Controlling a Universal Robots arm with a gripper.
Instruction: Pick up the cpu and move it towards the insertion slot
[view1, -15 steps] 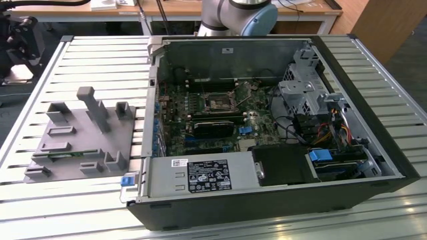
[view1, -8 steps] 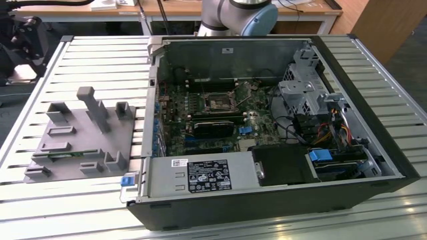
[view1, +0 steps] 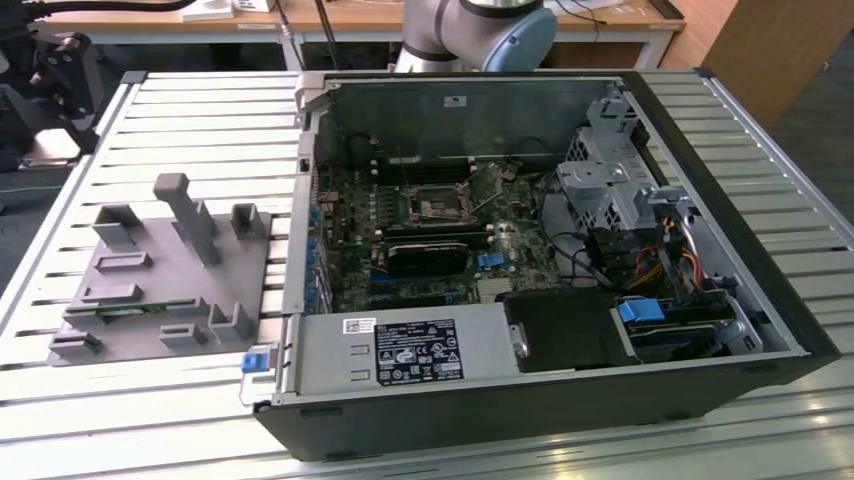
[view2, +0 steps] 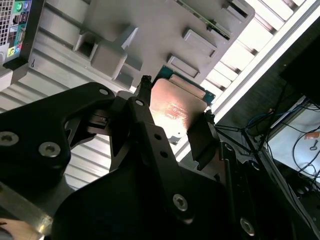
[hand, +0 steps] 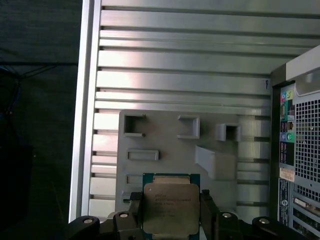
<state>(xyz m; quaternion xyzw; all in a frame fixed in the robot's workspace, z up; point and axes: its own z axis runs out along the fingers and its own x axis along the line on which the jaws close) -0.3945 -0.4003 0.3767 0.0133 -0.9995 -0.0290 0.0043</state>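
Your chip (hand: 171, 209) has a silvery-grey top and a green rim; in the second wrist view that top (view2: 175, 107) glows coppery pink. Your gripper (hand: 171, 212) is black. At the left of the exterior view, the fixture (view1: 160, 270) is plain grey on a table (view1: 200, 110) of silver ribbed slats. The socket (view1: 438, 205) has a shiny frame and dark centre, on a green board (view1: 360, 200) in a black case (view1: 534, 415)

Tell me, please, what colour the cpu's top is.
The cpu is silvery-grey on top, green-edged; clearest in the first wrist view.
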